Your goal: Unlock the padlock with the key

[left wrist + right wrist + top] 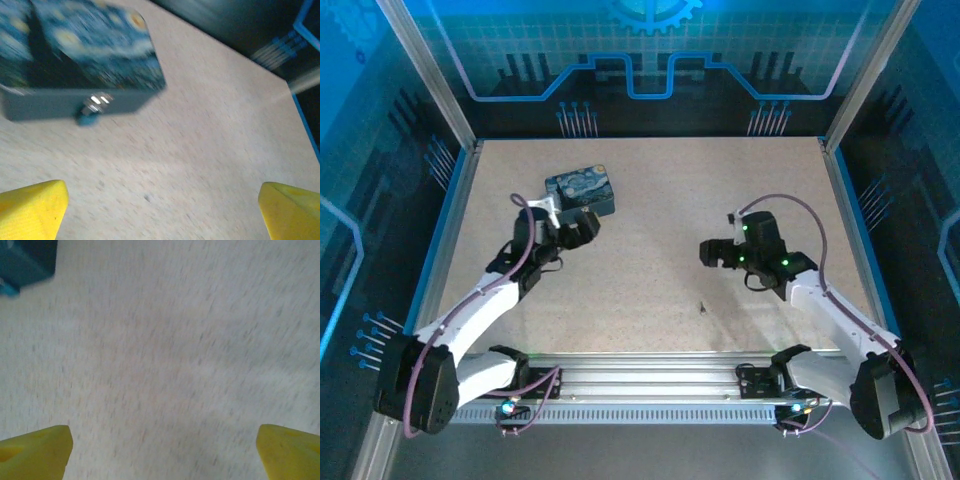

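The padlock [97, 100] is a tiny silvery piece hanging on the front side of the dark blue tin [90, 50], blurred in the left wrist view. My left gripper [162, 212] is open just short of it, over bare table; in the top view this gripper [582, 228] sits at the tin's [580, 192] near side. The key [701, 307] looks like a thin dark sliver lying on the table in front of centre. My right gripper [712, 251] hangs open above and behind the key, with nothing between its yellow fingertips [35, 450].
The tin's corner [25, 260] shows at the top left of the right wrist view. Blue frame rails [448, 235] and glass walls bound the table on the left, right and back. A metal rail [650, 375] carries both arm bases at the near edge.
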`<move>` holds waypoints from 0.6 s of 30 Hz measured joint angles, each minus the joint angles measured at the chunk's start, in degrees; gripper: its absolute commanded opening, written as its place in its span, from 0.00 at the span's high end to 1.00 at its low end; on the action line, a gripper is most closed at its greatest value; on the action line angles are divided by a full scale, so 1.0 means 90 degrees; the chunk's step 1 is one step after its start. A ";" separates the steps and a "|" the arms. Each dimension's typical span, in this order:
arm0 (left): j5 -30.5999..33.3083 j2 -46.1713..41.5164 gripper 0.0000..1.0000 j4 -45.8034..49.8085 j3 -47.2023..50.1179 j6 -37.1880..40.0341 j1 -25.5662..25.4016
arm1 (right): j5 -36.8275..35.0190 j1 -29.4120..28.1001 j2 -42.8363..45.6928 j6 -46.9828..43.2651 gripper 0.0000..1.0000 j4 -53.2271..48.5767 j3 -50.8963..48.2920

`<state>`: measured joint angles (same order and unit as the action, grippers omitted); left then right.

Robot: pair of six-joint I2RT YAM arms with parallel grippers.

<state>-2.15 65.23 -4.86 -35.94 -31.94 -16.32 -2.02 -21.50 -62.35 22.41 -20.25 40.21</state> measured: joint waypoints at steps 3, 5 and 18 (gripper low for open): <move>-0.0034 0.0357 0.01 -0.0010 -0.0143 -0.0240 -0.0561 | 0.0012 -0.0466 -0.0002 0.0243 0.12 -0.0697 0.0000; -0.0039 0.0597 0.01 -0.0083 -0.0260 -0.0347 -0.0886 | 0.0034 -0.0736 -0.0002 0.0415 0.14 -0.0991 -0.0017; -0.0090 0.1564 0.01 -0.1022 -0.0386 -0.0950 -0.1821 | 0.0423 -0.1375 -0.0333 0.1387 0.30 -0.1299 -0.0656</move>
<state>-2.96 79.31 -14.06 -39.42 -40.49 -32.71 1.78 -33.87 -65.34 34.89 -31.94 34.30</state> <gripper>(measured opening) 0.990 0.726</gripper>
